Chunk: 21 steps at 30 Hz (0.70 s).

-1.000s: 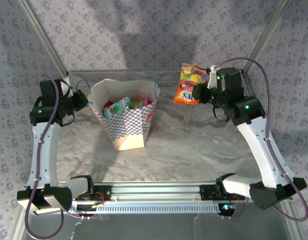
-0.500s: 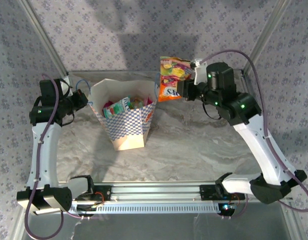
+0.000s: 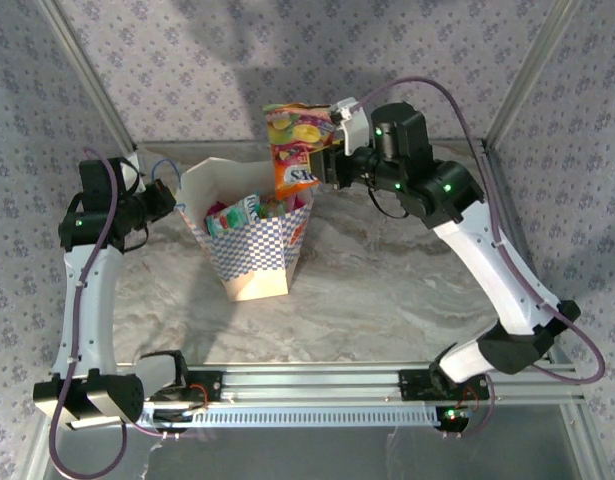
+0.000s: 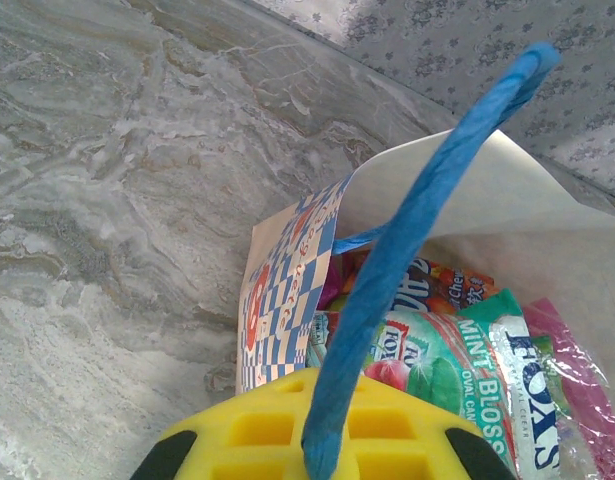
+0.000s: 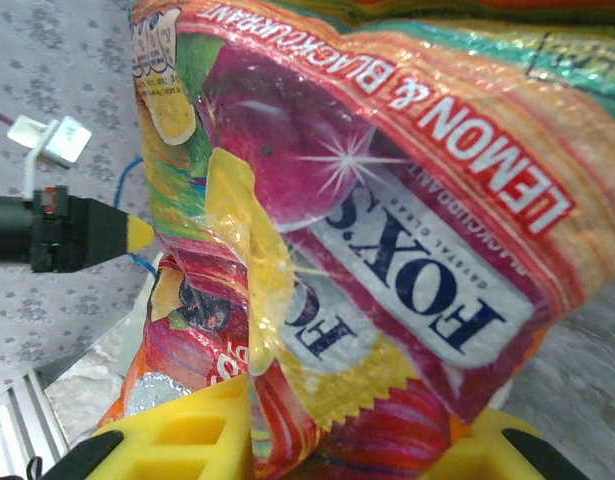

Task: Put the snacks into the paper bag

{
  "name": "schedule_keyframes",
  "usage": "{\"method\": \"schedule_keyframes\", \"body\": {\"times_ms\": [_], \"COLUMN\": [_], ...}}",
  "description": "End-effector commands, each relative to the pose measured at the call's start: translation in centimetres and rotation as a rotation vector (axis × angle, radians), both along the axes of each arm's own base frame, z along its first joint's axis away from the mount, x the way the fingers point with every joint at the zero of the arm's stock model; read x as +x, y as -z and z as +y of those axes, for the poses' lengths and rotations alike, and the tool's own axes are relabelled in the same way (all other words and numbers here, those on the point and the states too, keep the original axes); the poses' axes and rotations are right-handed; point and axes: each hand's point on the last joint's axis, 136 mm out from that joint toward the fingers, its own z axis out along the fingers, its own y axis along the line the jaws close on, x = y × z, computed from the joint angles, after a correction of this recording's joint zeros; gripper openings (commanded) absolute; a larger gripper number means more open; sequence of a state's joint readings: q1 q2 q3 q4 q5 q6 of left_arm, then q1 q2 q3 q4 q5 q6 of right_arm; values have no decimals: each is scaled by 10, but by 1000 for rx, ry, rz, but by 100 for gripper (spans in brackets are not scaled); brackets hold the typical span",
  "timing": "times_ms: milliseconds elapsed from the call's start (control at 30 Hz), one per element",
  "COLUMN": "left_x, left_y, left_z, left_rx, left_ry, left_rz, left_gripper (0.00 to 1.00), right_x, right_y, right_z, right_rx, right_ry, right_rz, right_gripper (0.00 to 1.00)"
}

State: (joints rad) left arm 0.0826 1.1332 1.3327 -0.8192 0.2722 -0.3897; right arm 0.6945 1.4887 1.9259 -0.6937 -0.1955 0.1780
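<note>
your right gripper [image 3: 330,167], clamped on the multicoloured packet [image 3: 292,150], has swung in from the table's [image 3: 387,290] far right to the paper bag's [image 3: 252,262] rim, so the drop looks close.

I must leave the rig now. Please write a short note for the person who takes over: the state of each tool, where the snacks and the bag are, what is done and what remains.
Left tool: shut on the blue cord handle of the paper bag, which stands upright with its mouth open.
Right tool: shut on the multicoloured packet, held in the air by the bag's far right corner, not yet inside.
Done: several packets lie in the bag, among them the teal-white packet and an orange packet.
Left: bring the held packet over the opening, lower it, release.
</note>
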Motion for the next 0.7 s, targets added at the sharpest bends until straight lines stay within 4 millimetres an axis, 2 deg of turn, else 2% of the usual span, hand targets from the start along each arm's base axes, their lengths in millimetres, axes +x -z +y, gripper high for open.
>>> {"method": "schedule_keyframes", "body": {"times_ms": [0,400,667], "left_x": [-3,-9,-17], "left_y": [-11,-17,-25], "left_z": [-3,-4,-3], "left_rx": [11,32,54], "left_ry": [20,37,45], "left_rz": [-18,-25,-37], "left_gripper": [0,0,5], "right_x": [-5,11,20], "right_y": [-28,1,15], "right_z": [17,63,72], "right_rx": [45,12,-14], "right_ry": [-71,-144,-142], "right_rz": [-87,-4,33], "right_gripper": [28,28,28]}}
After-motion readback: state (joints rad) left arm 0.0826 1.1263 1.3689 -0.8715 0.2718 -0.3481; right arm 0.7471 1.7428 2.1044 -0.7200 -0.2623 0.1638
